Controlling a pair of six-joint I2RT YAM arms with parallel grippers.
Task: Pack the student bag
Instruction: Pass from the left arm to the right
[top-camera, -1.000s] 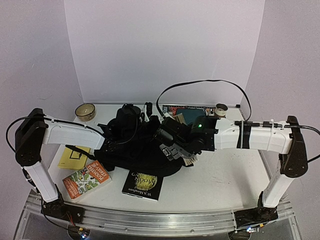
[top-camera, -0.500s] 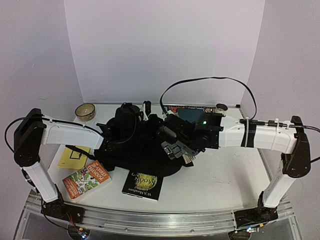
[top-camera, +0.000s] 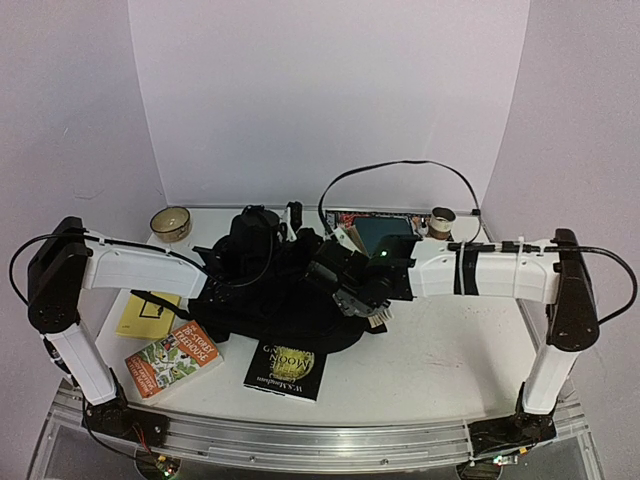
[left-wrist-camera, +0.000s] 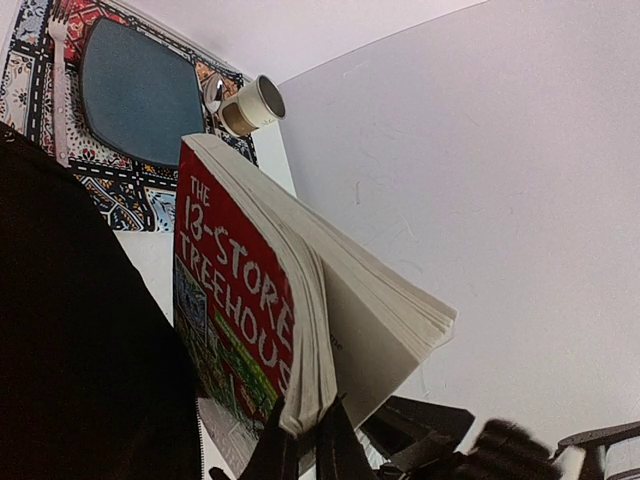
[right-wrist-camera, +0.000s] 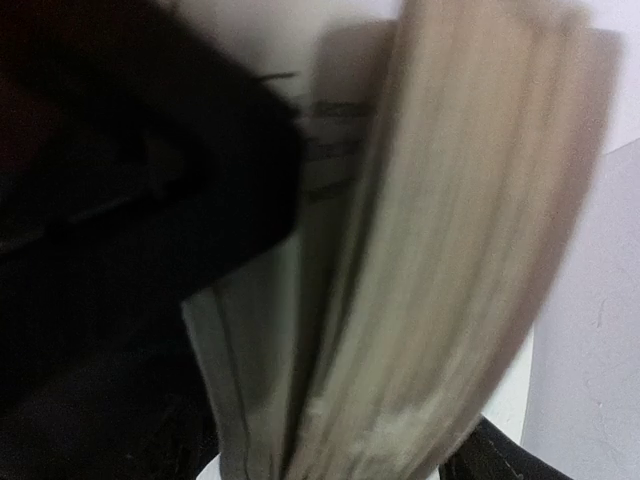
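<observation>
A black student bag lies slumped in the middle of a white table. The left gripper is at the bag's edge with its fingers close by a red paperback; whether they pinch any fabric cannot be told. The right gripper is at the bag's right edge, against the same red paperback, titled The 13-Storey Treehouse. The paperback stands tilted just beside the bag, pages fanning. The close view is blurred, so it cannot be told whether these fingers are spread or clamped on it. In front of the bag lie a black book, a colourful book and a yellow book. Behind the bag to the left sits a small bowl. Behind it to the right lie a patterned placemat with a teal plate, and a cup.
</observation>
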